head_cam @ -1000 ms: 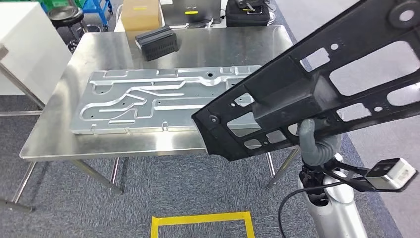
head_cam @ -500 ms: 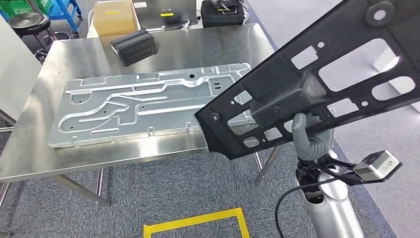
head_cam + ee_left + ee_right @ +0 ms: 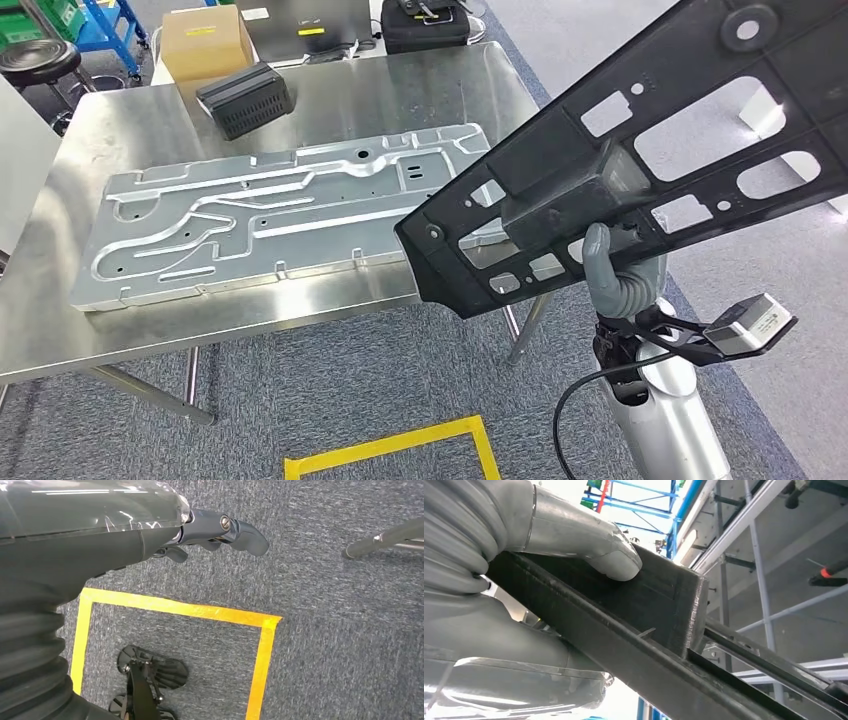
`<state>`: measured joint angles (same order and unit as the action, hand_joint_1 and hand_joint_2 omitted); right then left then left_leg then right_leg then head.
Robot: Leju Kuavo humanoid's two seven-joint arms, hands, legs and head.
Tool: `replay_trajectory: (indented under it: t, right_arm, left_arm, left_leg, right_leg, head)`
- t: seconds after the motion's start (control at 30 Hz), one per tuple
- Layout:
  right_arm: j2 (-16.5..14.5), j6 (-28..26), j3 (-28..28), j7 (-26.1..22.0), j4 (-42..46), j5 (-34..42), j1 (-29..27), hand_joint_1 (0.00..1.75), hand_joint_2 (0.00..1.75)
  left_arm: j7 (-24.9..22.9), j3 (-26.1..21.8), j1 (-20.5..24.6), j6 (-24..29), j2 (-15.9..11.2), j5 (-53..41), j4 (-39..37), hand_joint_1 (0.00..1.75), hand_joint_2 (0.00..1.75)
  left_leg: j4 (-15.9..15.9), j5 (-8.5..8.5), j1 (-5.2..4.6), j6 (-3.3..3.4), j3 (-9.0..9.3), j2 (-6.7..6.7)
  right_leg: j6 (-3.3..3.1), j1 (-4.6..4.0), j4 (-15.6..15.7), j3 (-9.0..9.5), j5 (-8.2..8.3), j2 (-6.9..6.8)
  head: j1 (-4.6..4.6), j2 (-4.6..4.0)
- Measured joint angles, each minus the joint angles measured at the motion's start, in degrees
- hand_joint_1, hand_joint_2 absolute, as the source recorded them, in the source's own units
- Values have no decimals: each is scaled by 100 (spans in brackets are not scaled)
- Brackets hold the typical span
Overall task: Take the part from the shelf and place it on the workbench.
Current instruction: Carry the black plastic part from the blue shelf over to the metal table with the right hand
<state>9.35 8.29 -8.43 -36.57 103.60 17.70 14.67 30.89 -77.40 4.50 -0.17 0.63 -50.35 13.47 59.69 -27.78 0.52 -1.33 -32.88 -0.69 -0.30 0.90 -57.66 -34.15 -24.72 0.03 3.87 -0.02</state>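
Observation:
The part [image 3: 560, 160] is a long black frame with several cut-outs, slanting up toward the right. My right hand [image 3: 618, 268] grips it from below at its boxy middle, holding it in the air over the near right corner of the steel workbench [image 3: 330, 95]. In the right wrist view the thumb of my right hand [image 3: 574, 535] presses on the part's [image 3: 649, 645] black edge. My left hand [image 3: 220, 530] hangs over the grey carpet, holding nothing, its fingers loosely apart.
A large embossed silver plate [image 3: 280, 210] covers most of the workbench. A black ribbed box [image 3: 245, 100] sits behind it. A cardboard box [image 3: 205, 40], a black bag [image 3: 425, 25] and a stool [image 3: 35, 55] stand beyond. Yellow floor tape [image 3: 385, 450] marks a square.
The whole picture has shifted, so the camera has moved: the workbench now sits further left and lower. My right hand still holds the part in the same way.

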Motion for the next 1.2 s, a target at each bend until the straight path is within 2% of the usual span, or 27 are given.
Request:
replay_trajectory:
  t: [0.03, 0.1, 0.13, 0.17, 0.2, 0.27, 0.33, 0.43, 0.5, 0.53, 0.6, 0.63, 0.67, 0.7, 0.77, 0.8, 0.83, 0.9, 0.93, 0.97, 1.03, 1.07, 1.1, 1.13, 1.17, 1.2]
  right_arm:
    - [0, 1, -2, 0, -2, 0, 5, 175, 175]
    - [0, 1, -3, 0, -14, 0, 11, 175, 175]
    - [0, 1, -4, 0, -25, 0, 9, 175, 175]
    - [0, 1, -7, 0, -35, 0, 8, 175, 175]
    - [0, 1, -9, 0, -43, 0, 8, 175, 175]
    - [0, 2, -15, -1, -46, 0, 9, 175, 175]
    - [0, 2, -17, -1, -46, 0, 11, 175, 175]
    - [1, 2, -26, 0, -46, 0, 11, 175, 175]
    - [5, 2, -30, 0, -45, -1, 17, 175, 175]
    - [7, 2, -31, 0, -45, -1, 20, 175, 175]
    - [9, -1, -32, 0, -52, 0, 17, 175, 175]
    - [9, -1, -32, 0, -61, 0, 9, 175, 175]
    - [9, -2, -32, 0, -69, 0, 3, 175, 175]
    - [9, -1, -32, 0, -75, 0, 2, 175, 175]
    - [9, -1, -32, 0, -79, 0, 9, 175, 175]
    - [9, -1, -32, 0, -79, -1, 15, 175, 175]
    - [10, -2, -33, 1, -79, -1, 21, 175, 175]
    - [-31, -192, -64, 175, -166, -219, 175, 175, 175]
    - [-127, -471, -123, 453, -454, -559, 553, 175, 175]
    - [-287, -913, -206, 920, -963, -1093, 1195, 175, 175]
    - [-723, -2143, -358, 2199, -2555, -2934, 2870, 175, 175]
    - [-906, -2736, -390, 2732, -3321, -4150, 3571, 175, 175]
    - [-1045, -3162, -401, 3033, -3987, -5506, 4097, 175, 175]
    - [-1137, -3385, -410, 3106, -4502, -6830, 4483, 175, 175]
    - [-1204, -3420, -427, 3024, -4931, -8005, 4783, 175, 175]
    - [-1245, -3364, -444, 2917, -5281, -8966, 4999, 175, 175]
  left_arm:
    - [0, 0, -1, 0, -1, 1, 0, 0, 175]
    - [-1, -1, -12, 0, -1, 2, -1, 0, 175]
    - [-1, -2, -19, 0, -1, 2, -1, 0, 175]
    - [-1, -2, -23, 0, -1, 2, -1, 0, 175]
    - [-1, -2, -24, 0, -1, 2, -1, 0, 175]
    - [-1, -2, -22, 0, -5, 2, -1, 0, 175]
    - [0, -2, -17, 0, -8, 2, -1, 0, 175]
    - [-1, -2, -16, 1, -6, 2, -1, 0, 175]
    - [0, -2, -7, 1, -5, 2, -1, 0, 175]
    - [1, -2, -2, 1, -5, 2, -1, 0, 175]
    - [1, -2, -7, 0, -5, 2, -1, 0, 175]
    - [0, -2, -12, 0, -5, 2, -1, 0, 175]
    - [0, -2, -14, 0, -4, 2, -1, 0, 175]
    - [0, -2, -15, 0, -4, 2, -1, 0, 175]
    - [-1, -2, -12, 0, -1, 2, -1, 0, 175]
    - [-1, -2, -10, 0, 1, 2, -1, 0, 175]
    - [-1, -2, -10, 0, 1, 2, -1, 0, 175]
    - [-7, -3, -20, -13, 4, -4, -1, 0, 175]
    - [-20, -4, -23, -20, 7, -12, -2, 0, 175]
    - [-34, -4, -3, -25, 12, -25, -3, 0, 175]
    - [-56, 0, 127, -16, 25, -48, -7, 0, 175]
    - [-57, 3, 200, -11, 32, -55, -8, 0, 175]
    - [-58, 5, 233, -10, 39, -56, -9, 0, 175]
    - [-56, 6, 219, -17, 44, -56, -9, 0, 175]
    - [-48, 5, 177, -27, 46, -58, -10, 0, 175]
    - [-34, 5, 137, -48, 47, -63, -10, 0, 175]
  left_leg:
    - [298, -173, 9, -21, -131, 10]
    - [1096, -546, 12, -54, -502, 17]
    - [1390, -632, 13, -64, -645, 17]
    - [1469, -601, 14, -67, -689, 17]
    - [1327, -465, 15, -64, -627, 17]
    - [527, -65, 17, -34, -251, 30]
    - [-66, 131, 4, 27, 25, 51]
    - [-171, 150, -6, 134, 56, 52]
    - [-213, 189, 9, 216, 67, 39]
    - [-232, 204, 17, 247, 72, 31]
    - [-230, 206, 7, 272, 62, 25]
    - [-226, 204, 2, 275, 59, 22]
    - [-223, 203, -1, 275, 58, 20]
    - [-219, 200, -3, 272, 61, 19]
    - [-215, 187, -6, 256, 81, 20]
    - [-207, 176, -16, 237, 85, 20]
    - [-202, 169, -24, 215, 84, 20]
    - [-207, 162, -33, 155, 47, 8]
    - [-211, 156, -32, 117, 36, -30]
    - [-171, 130, -32, 73, 13, -49]
    - [188, -78, -28, -3, -161, -27]
    - [537, -259, -17, -30, -336, 16]
    - [944, -452, -6, -48, -539, 41]
    - [1295, -580, 3, -63, -704, 42]
    - [1491, -601, 7, -70, -795, 42]
    - [1466, -499, 11, -65, -787, 42]
  right_leg:
    - [-28, 0, 11, 7, 5, 0]
    - [-64, -14, 11, 3, 1, 7]
    - [-69, -19, 10, 2, -1, 16]
    - [-70, -22, 6, 3, -3, 26]
    - [-66, -23, 1, 8, -5, 38]
    - [-41, -25, -20, 17, -20, 60]
    - [12, -42, -53, 5, -34, 80]
    - [109, -50, -57, -14, -26, 90]
    - [169, -37, -221, -80, -154, 74]
    - [193, -29, -467, -188, -307, 64]
    - [225, -18, -1230, -545, -678, 50]
    - [235, -14, -1557, -705, -785, 45]
    - [237, -13, -1702, -780, -785, 39]
    - [229, -14, -1616, -742, -674, 34]
    - [182, -21, -845, -363, -278, 13]
    - [152, -37, -454, -170, -136, -1]
    - [122, -54, -181, -40, -57, -12]
    - [78, -85, -56, 13, -44, 1]
    - [43, -72, -57, -11, -23, 48]
    - [6, -52, -53, -43, 10, 108]
    - [-57, -10, -35, -111, 72, 202]
    - [-70, -10, -35, -129, 84, 188]
    - [-79, -17, -37, -135, 85, 154]
    - [-88, -25, -41, -134, 83, 120]
    - [-93, -31, -45, -127, 82, 101]
    - [-92, -35, -48, -115, 77, 99]
  head:
    - [0, 0]
    - [0, 0]
    - [0, 0]
    - [0, 0]
    - [0, 0]
    - [0, 0]
    - [0, 0]
    - [0, 0]
    - [-1, 0]
    - [-1, 0]
    - [0, 0]
    - [0, 0]
    - [0, 0]
    - [0, 0]
    - [0, 0]
    - [0, 0]
    - [0, 0]
    - [-1, 0]
    - [-1, 0]
    - [0, 0]
    - [4, 0]
    - [6, 0]
    - [7, 0]
    - [6, 0]
    - [7, 0]
    - [7, 0]
